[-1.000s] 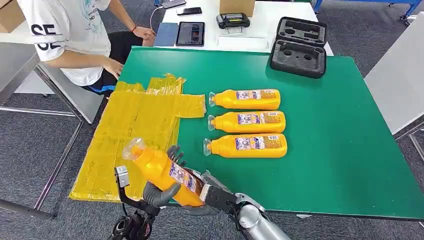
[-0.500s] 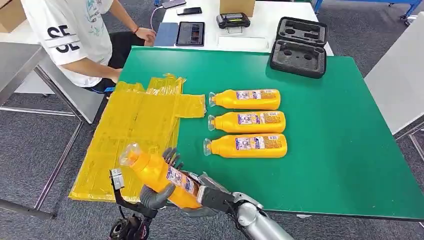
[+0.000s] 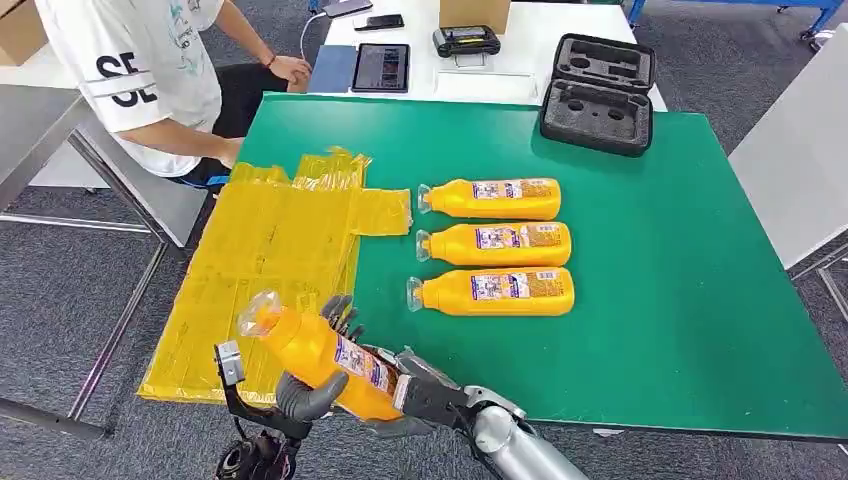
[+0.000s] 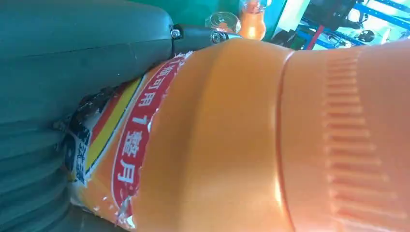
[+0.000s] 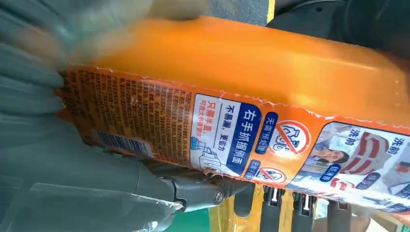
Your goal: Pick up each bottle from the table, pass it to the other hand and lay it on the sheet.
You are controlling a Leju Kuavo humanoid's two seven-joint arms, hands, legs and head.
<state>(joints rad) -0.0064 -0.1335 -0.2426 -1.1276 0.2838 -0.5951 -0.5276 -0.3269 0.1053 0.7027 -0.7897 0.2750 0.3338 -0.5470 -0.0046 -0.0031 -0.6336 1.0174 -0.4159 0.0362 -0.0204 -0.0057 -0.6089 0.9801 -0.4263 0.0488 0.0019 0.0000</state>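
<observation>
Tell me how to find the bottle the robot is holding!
Look at the near edge of the green table, by the yellow sheet. There the right hand grips one orange bottle. It is tilted in the air with its cap up, while the three other bottles lie flat in a row.
</observation>
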